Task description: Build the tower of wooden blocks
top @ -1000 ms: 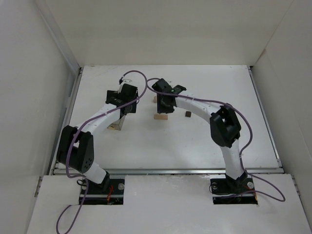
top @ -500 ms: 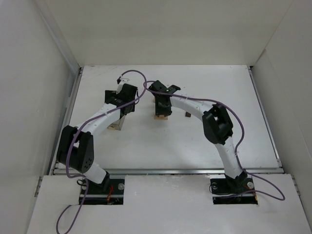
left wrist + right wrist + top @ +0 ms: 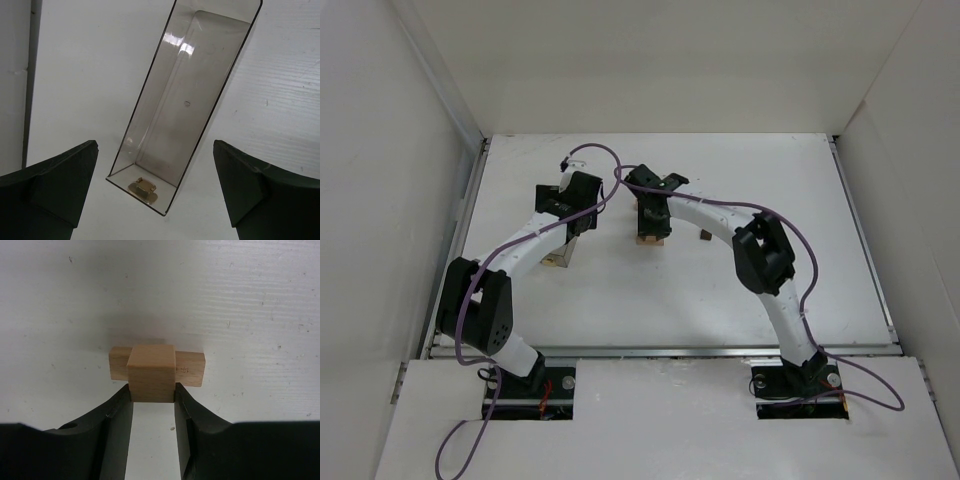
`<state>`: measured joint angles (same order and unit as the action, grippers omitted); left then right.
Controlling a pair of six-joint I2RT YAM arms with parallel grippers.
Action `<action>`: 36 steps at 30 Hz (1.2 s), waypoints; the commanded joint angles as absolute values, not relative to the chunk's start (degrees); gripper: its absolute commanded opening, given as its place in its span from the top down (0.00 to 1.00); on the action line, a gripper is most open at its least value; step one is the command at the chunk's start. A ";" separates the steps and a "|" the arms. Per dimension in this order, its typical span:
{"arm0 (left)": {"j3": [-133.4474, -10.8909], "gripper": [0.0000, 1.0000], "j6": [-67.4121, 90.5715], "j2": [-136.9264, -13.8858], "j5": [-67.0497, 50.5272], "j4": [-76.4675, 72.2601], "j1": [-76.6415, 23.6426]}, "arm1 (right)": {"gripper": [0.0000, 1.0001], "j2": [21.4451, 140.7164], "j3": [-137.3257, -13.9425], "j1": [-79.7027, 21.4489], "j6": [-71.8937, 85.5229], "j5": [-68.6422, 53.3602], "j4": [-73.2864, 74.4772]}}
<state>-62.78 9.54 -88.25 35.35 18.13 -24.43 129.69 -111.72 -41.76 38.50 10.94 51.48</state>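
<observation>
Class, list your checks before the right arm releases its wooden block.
1. Grip: right end effector shut on pale square wooden block, ok.
2. Alignment: that block over pale tan oblong wooden block's middle, ok.
3. Contact between those blocks: cannot tell.
4. Clearance: small dark brown wooden cube apart from them, ok.
5. Other arm: left end effector open above clear rectangular plastic box, ok.

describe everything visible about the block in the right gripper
The pale wood block is small, smooth, light tan, square-edged. The right gripper clamps it by two opposite sides, black fingers flat against them. It is held level over the middle of a longer pale block lying on the white table; whether they touch cannot be told.
</observation>
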 commanded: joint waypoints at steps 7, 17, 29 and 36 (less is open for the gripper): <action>-63.90 0.00 9.14 -86.48 35.51 16.26 -24.70 | 1.00 131.57 -114.87 -42.36 39.29 10.55 53.61; -63.37 0.00 8.61 -86.48 34.98 16.26 -24.70 | 0.91 132.09 -114.87 -42.89 39.29 10.55 54.66; -63.37 0.00 8.09 -86.48 33.84 16.26 -24.70 | 0.50 132.10 -114.87 -42.89 39.81 11.07 55.20; -63.37 0.00 8.09 -86.48 33.84 16.26 -24.70 | 0.49 131.57 -114.87 -42.89 39.81 11.60 55.20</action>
<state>-62.76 8.34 -88.25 33.85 17.34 -24.43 131.72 -113.21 -42.37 39.29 10.83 54.06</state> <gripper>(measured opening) 0.997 0.509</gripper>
